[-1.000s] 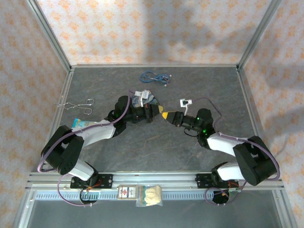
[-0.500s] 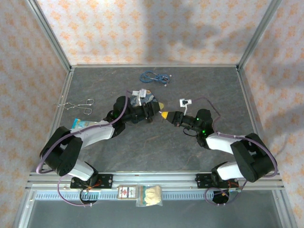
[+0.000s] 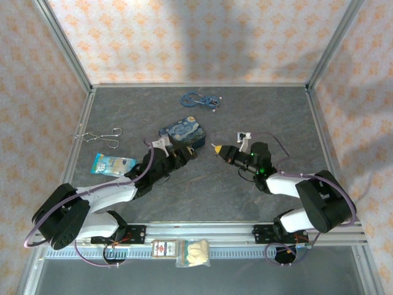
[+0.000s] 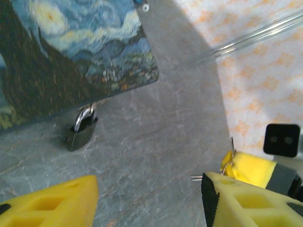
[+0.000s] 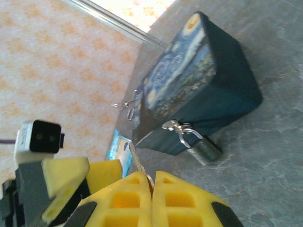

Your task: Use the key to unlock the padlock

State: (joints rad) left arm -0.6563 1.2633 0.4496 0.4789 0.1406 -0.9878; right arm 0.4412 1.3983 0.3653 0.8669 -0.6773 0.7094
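A: Where is the padlock (image 4: 81, 135)?
B: It hangs by its silvery shackle from the hasp on the front wall of the Starry Night tin (image 3: 182, 132). Its dark body rests tilted on the table (image 3: 258, 110).
A: And the key (image 5: 136, 161)?
B: The right gripper (image 5: 151, 183) has it. The yellow fingers are pressed together on the key, and the thin blade stands out towards the tin, near the padlock but apart from it.
A: The left gripper (image 4: 147, 198)?
B: Its fingers stand apart with nothing between them, low over the table, in front of the padlock.
A: How is the surface?
B: Dark grey, with pale veins like stone, flat and matte. On it lie a coiled blue cable (image 3: 198, 99) at the far side, wire tongs (image 3: 99, 136) at the left, and a light blue packet (image 3: 112, 163) beside the left arm.
A: And the room?
B: Walls (image 3: 184, 37) with pale paper and an orange flower pattern close three sides, with aluminium posts (image 3: 64, 43) at the far corners. A metal rail (image 3: 209, 232) runs along the near edge, where both bases are bolted.
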